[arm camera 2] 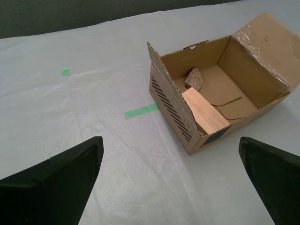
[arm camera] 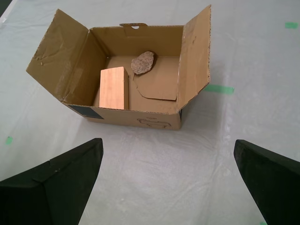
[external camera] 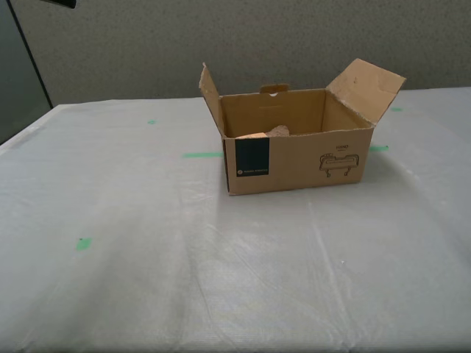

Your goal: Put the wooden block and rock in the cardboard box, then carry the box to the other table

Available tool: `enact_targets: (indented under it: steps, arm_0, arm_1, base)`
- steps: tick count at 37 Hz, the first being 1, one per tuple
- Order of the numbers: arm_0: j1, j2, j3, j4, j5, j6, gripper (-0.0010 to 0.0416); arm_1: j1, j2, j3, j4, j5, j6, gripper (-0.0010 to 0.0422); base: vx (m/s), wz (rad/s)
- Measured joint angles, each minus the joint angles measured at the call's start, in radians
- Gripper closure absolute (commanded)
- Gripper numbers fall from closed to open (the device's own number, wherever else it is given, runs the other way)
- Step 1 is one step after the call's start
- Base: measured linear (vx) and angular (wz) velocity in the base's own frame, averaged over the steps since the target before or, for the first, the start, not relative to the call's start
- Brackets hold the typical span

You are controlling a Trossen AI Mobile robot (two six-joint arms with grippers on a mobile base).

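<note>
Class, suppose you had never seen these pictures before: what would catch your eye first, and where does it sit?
The open cardboard box stands alone on the wrinkled pale table, right of centre in the exterior view, flaps spread. Inside lie the wooden block and, beside it, the rock. Both my first gripper and my second gripper hang open, short of the box, holding nothing.

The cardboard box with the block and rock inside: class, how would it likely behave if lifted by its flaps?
The cardboard box looks like thin corrugated board, so its creased flaps would probably bend. The wooden block and rock lie loose and could slide if it tilts. Holding the walls seems safer.
</note>
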Motion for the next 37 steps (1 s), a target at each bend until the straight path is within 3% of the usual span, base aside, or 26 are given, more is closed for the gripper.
enact_targets:
  steps: [37]
  arm_0:
    - [-0.001, 0.000, 0.000, 0.000, 0.000, 0.000, 0.0016]
  arm_1:
    - [0.000, 0.000, 0.000, 0.000, 0.000, 0.000, 0.0016]
  base:
    - [0.000, 0.000]
